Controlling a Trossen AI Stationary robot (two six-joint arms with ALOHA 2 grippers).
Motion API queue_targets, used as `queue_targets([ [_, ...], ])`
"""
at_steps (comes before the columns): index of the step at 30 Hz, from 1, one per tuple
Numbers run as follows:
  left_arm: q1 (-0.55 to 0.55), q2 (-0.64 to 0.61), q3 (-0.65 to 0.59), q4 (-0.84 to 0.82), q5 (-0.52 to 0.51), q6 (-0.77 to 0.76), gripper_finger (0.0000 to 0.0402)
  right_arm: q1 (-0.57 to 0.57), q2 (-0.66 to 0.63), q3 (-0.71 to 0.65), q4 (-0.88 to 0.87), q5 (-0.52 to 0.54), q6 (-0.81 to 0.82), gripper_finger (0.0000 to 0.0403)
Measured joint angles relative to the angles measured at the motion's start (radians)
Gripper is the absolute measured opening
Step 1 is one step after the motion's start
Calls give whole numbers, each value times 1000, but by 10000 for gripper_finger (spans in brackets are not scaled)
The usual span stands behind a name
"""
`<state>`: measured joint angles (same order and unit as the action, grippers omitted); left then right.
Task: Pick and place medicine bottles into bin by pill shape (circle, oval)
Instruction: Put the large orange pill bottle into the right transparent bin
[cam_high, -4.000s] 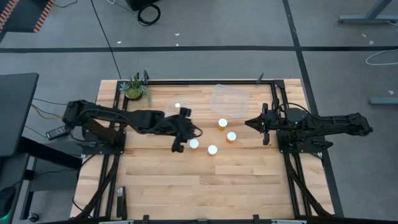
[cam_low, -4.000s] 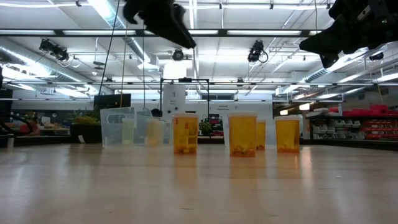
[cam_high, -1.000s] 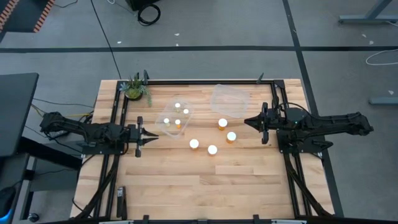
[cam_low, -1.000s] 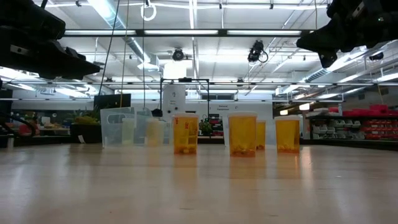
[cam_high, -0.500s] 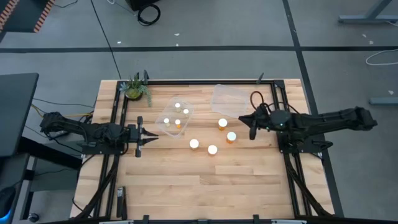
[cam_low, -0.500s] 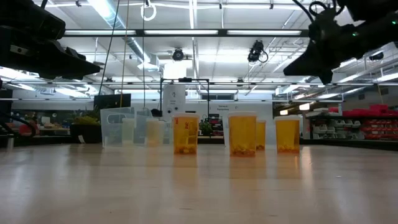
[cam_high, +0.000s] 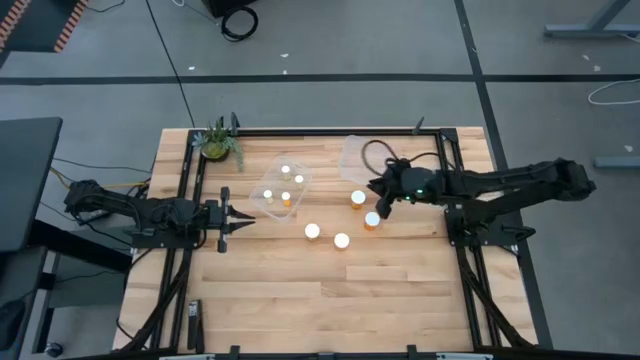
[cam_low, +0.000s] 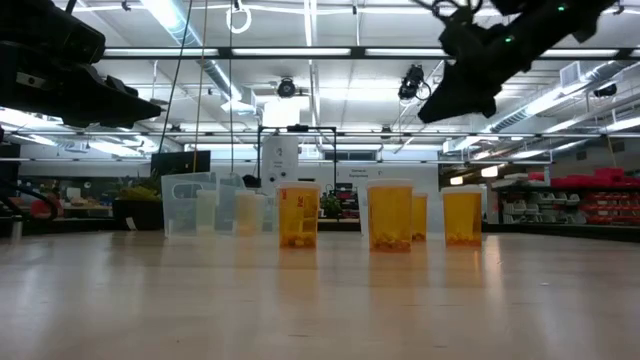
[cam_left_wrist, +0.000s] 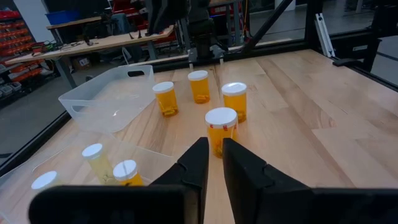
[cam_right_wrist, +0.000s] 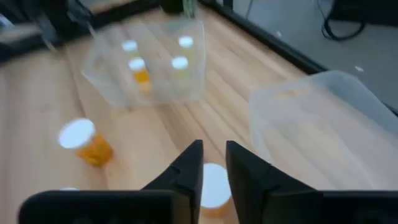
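Wood table (cam_high: 300, 300) carries everything, with a dark arm reaching in from each side. On its far half lie two clear plastic bins: the left bin (cam_high: 262, 197) sits turned at an angle near the middle, and the right bin (cam_high: 355, 150) lies just beyond the right arm's tip.

Left gripper (cam_high: 232, 215) waits raised well above the table's left side, pointing toward the middle, its fingers (cam_left_wrist: 198, 163) drawn close together with only a thin slit between them and nothing held. Right gripper (cam_high: 378, 200) reaches in over the loose bottles, raised well clear of the tabletop in the low view; its fingers (cam_right_wrist: 189, 167) stand a narrow gap apart and grip nothing.

Four medicine bottles stand loose on the bare wood between the bins and the table's middle, all upright with their long axes vertical and white caps facing up: one (cam_high: 358, 198) nearest the right bin, one (cam_high: 372, 219) right beside the right gripper's tip, one (cam_high: 342, 240) nearer the front, and one (cam_high: 312, 231) closest to the left bin. In the left bin four more caps (cam_high: 286, 197) show, also facing up.

At the far left corner stands a small potted plant (cam_high: 216, 141).
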<state>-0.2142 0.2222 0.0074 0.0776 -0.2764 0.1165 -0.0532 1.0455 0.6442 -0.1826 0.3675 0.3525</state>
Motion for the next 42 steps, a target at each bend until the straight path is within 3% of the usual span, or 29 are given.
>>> queue_targets([
  [8,0,0,0,0,0,0,49,-52,194,177,-185,-44,21,147],
  [18,0,0,0,0,0,0,59,-103,381,322,-356,-150,55,182],
  [33,0,0,0,0,0,0,54,-81,444,337,-355,-182,44,244],
  [42,0,0,0,0,0,0,56,-102,557,442,-467,-186,35,250],
])
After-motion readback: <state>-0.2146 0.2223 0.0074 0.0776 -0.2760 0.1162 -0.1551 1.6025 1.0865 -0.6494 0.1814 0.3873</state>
